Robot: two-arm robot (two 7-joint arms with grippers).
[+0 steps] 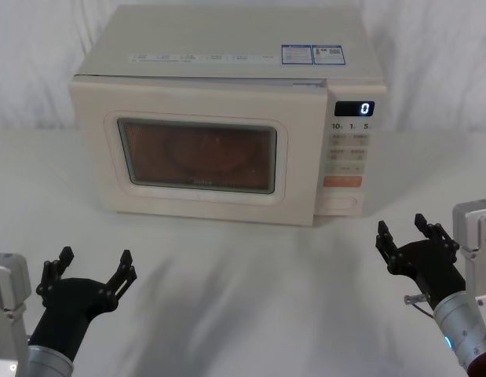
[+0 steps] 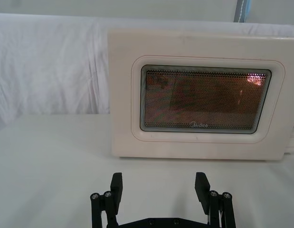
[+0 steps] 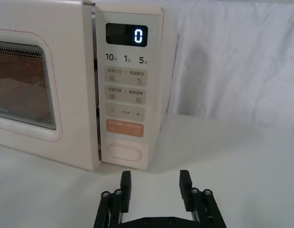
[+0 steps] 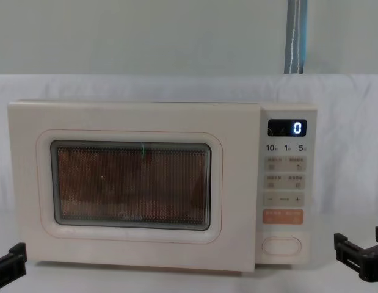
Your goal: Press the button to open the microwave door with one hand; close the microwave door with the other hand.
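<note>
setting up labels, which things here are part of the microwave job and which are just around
Job: button; microwave door, slightly ajar; left claw, open; right claw, open.

Just around: orange button; digital display; white tablecloth.

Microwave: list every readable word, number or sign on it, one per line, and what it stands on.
"0": digital display on the control panel.
"10", "1", "5": printed row under the display.
"−", "+": the pad above the orange button.
"Midea": grey logo on the microwave door, under its window.
Unreadable: small pad captions, top stickers.
The button: unmarked.
</note>
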